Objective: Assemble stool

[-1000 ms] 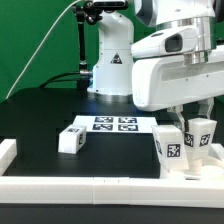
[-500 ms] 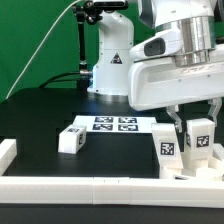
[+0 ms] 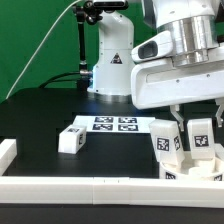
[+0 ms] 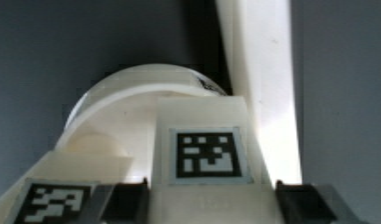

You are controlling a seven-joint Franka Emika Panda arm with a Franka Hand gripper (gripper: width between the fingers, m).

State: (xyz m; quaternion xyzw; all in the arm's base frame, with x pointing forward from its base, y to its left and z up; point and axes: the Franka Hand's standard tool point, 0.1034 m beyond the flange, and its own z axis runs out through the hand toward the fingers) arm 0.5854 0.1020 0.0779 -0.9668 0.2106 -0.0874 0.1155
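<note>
Round white seat [image 4: 137, 95] at the table's [image 3: 40, 115] front corner on the exterior view's right, behind the white rail [image 3: 90, 186]. The standing leg [image 3: 166, 146] is tilted on it. Just beside, the held leg [image 3: 201, 142] is clamped upright in the gripper [image 3: 198, 120]. The loose leg [image 3: 70, 138] lies well apart, near the marker board [image 3: 113, 124].
</note>
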